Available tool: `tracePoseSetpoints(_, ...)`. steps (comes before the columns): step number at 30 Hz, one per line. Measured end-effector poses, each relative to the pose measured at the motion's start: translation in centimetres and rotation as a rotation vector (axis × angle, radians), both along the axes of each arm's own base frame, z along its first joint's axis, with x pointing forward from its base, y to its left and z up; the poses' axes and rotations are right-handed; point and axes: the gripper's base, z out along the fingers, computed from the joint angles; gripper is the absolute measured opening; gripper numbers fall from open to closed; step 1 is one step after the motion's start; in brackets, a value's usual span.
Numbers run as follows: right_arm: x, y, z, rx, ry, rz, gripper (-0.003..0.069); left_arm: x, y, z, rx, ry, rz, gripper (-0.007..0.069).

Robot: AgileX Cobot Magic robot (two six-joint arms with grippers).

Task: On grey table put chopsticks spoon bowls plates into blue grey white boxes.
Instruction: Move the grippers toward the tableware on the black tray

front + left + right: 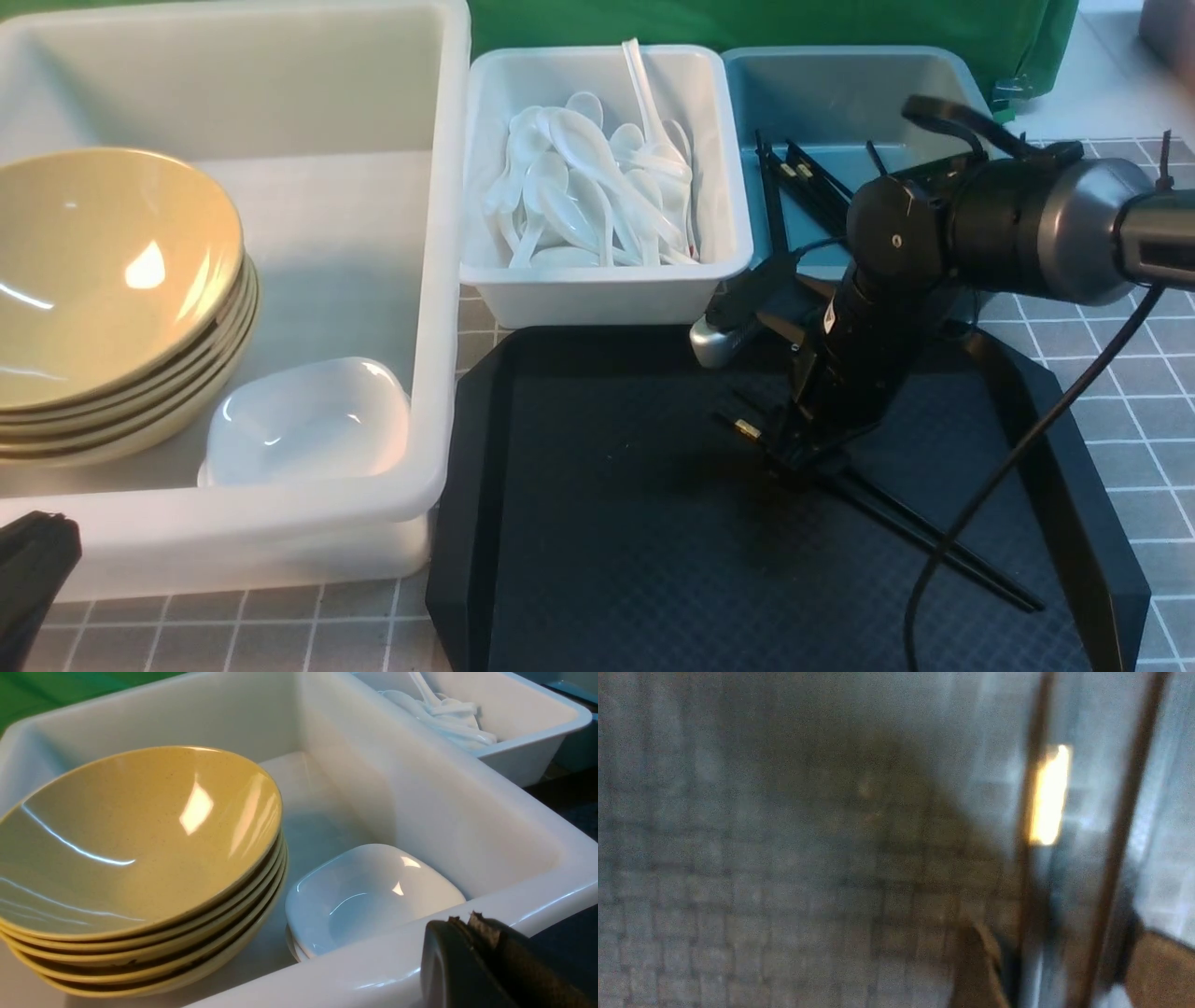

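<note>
**Right gripper low over chopsticks on the tray**

The grey table [1120,411] carries everything. On its left stands the large white box [446,280], and just beside that, nearer the robot's right, lies a black tray [607,560].

A stack of tan bowls [112,280] sits tilted in the left part of the large box. Behind the tray, the small white box [597,294] and the blue-grey box [840,84] stand side by side.

The right gripper [794,457] points down at the tray floor. In the blurred wrist view its fingers [978,970] are spread, one on each side of two sticks. Whether the pads touch the sticks cannot be told.

The white plates [308,420] are nested in the large box, a small gap from the bowl stack. The spoons [579,196] are heaped in the small white box.

The pair of chopsticks [934,541] lies on the tray and runs out from under the right gripper toward the near right edge. A gold band [1048,793] shows on one of them. More chopsticks [812,182] rest in the blue-grey box.

The left gripper [467,926] hangs just outside the large box's near wall, fingers pressed together on nothing.
</note>
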Motion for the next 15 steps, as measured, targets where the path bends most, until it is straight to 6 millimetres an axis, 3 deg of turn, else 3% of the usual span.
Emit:
tracePoseSetpoints(5, 0.1, 0.3, -0.1, -0.002, -0.002, -0.009, 0.0144, 0.0, 0.0, 0.0, 0.001, 0.0, 0.0, -0.0008)
tracePoseSetpoints(11, -1.3, 1.3, 1.8, 0.025, -0.025, 0.002, 0.0133, 0.0, 0.0, 0.0, 0.002, -0.001, 0.0, -0.0008)
tracePoseSetpoints(14, -2.1, 1.5, 5.0, 0.074, -0.098, 0.01, 0.0133, 0.0, 0.0, 0.0, 0.002, -0.001, 0.0, -0.0008)
tracePoseSetpoints(15, -2.7, 1.2, 8.0, 0.122, -0.182, 0.009, 0.0133, 0.0, 0.0, 0.0, 0.003, -0.001, 0.001, -0.0008)
